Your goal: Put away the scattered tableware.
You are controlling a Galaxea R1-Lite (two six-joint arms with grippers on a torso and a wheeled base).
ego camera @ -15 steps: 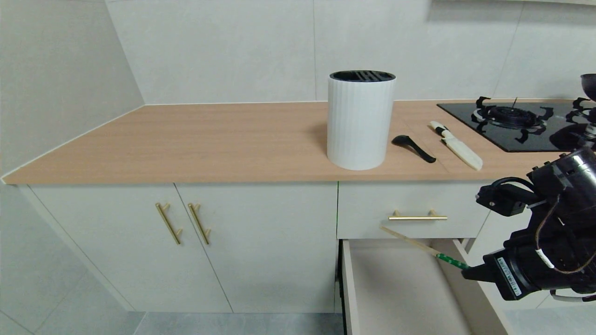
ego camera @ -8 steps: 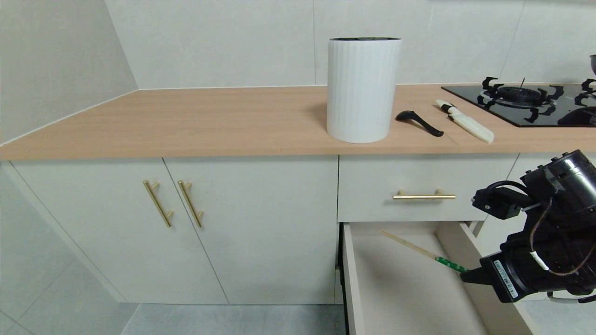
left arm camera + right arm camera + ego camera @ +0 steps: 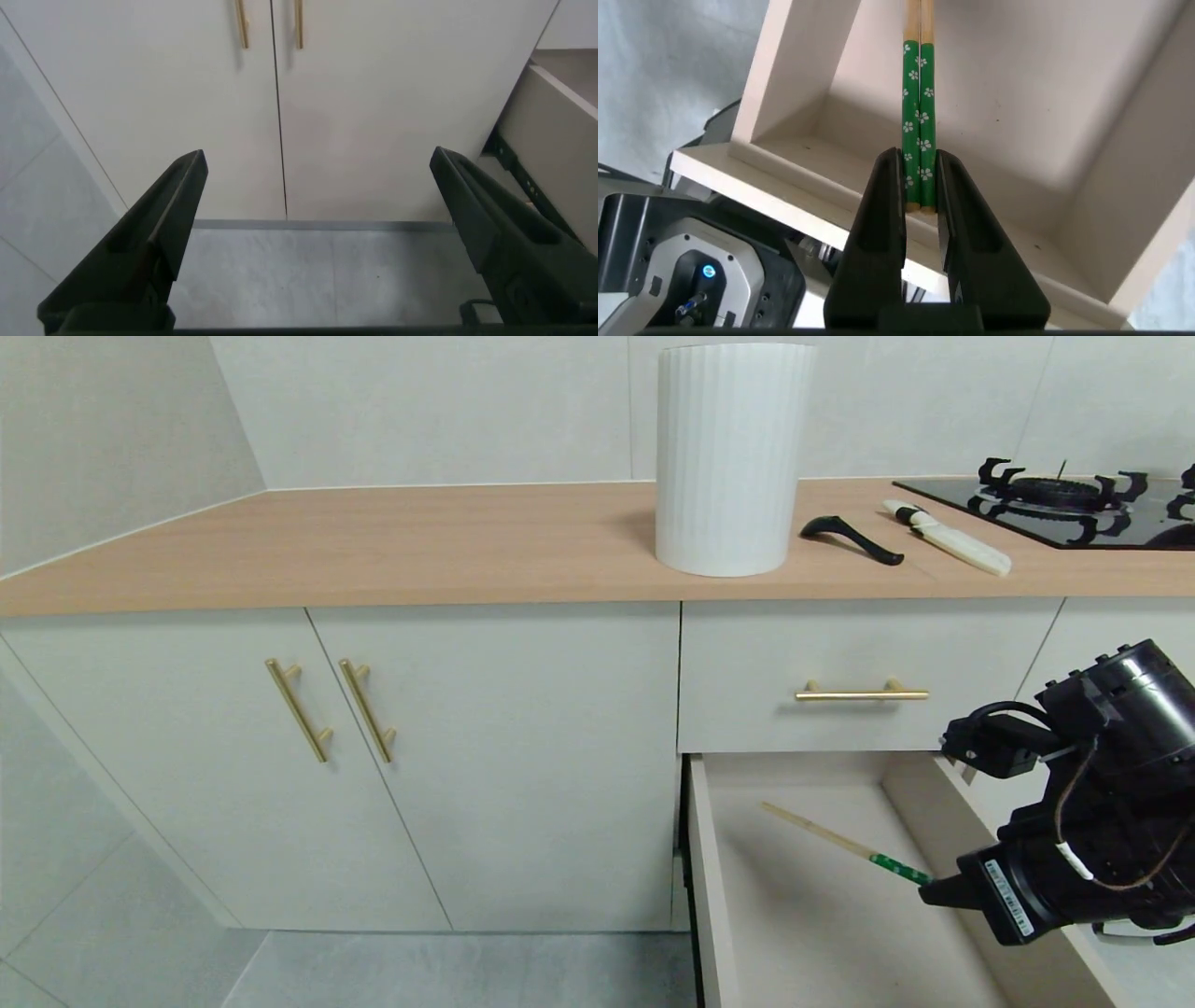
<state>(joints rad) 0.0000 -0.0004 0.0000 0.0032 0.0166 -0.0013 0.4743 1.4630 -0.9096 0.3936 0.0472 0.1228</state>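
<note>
The right pincer point(image 3: 924, 892) grips the chopsticks point(image 3: 840, 843) over the open drawer point(image 3: 706, 896), not yet laid down, while the spoon point(image 3: 850, 539) and knife point(image 3: 952, 549) wait on the bench point(image 3: 420, 541) (left pincer point(image 3: 316, 163) gapes wide, holding nothing), so most seems left.

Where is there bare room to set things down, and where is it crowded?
The open pale drawer's floor lies bare beneath the green-ended wooden chopsticks in the right gripper. The wooden countertop is free left of the white ribbed cylinder; right of it, black spoon, white knife and black hob crowd.
</note>
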